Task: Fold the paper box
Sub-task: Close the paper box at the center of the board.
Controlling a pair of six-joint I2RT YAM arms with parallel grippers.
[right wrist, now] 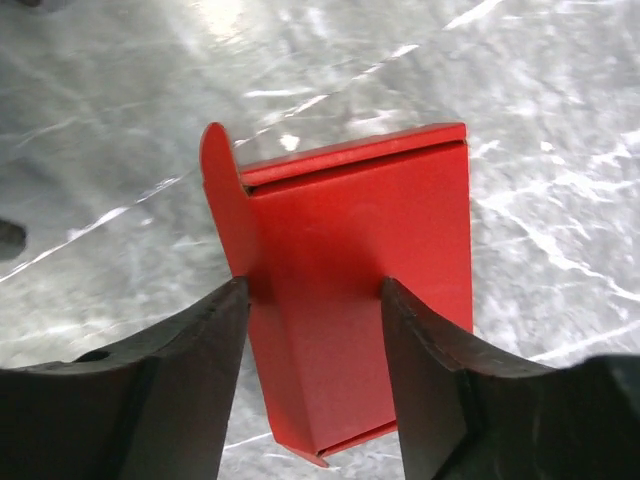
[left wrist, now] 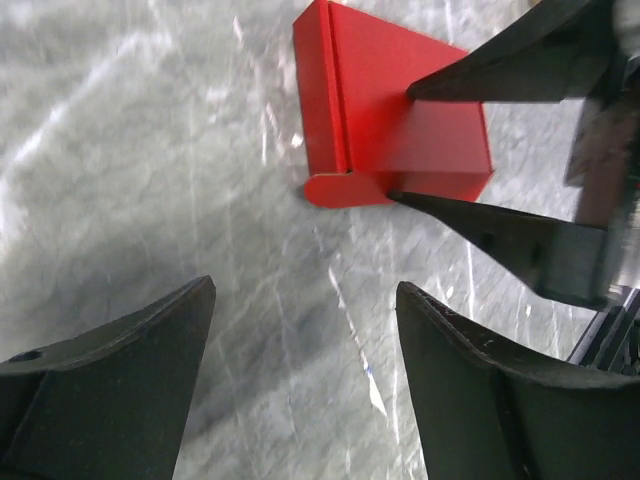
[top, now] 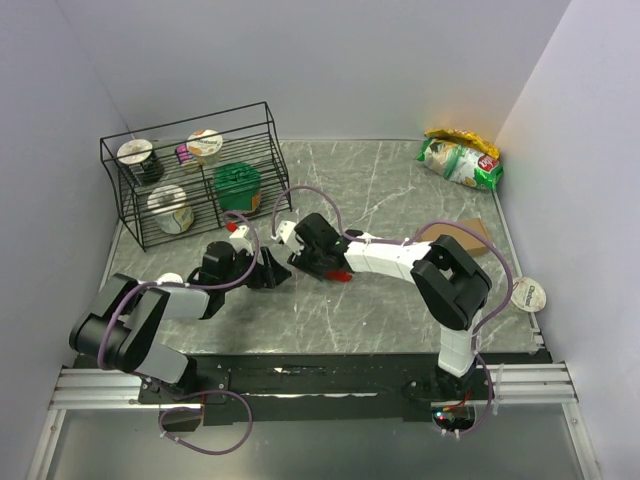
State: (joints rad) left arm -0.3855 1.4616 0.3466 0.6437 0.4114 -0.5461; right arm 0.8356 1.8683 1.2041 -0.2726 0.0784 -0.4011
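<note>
Right fingers (right wrist: 170, 390) straddle paper box (right wrist: 340, 290), clamped or not cannot tell; left fingers (left wrist: 110, 400) apart over table (left wrist: 120, 150), near box.

Matt paper box (right wrist: 360, 250), glossy stone table (right wrist: 560, 150)

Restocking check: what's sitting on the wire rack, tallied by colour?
Pale cups: 2
Black cup with pale lid: 1
Green tub: 1
Small purple item: 1
Total on the wire rack: 5

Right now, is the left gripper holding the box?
No, the left gripper is open over table; the box lies beyond it, at the right gripper.
</note>
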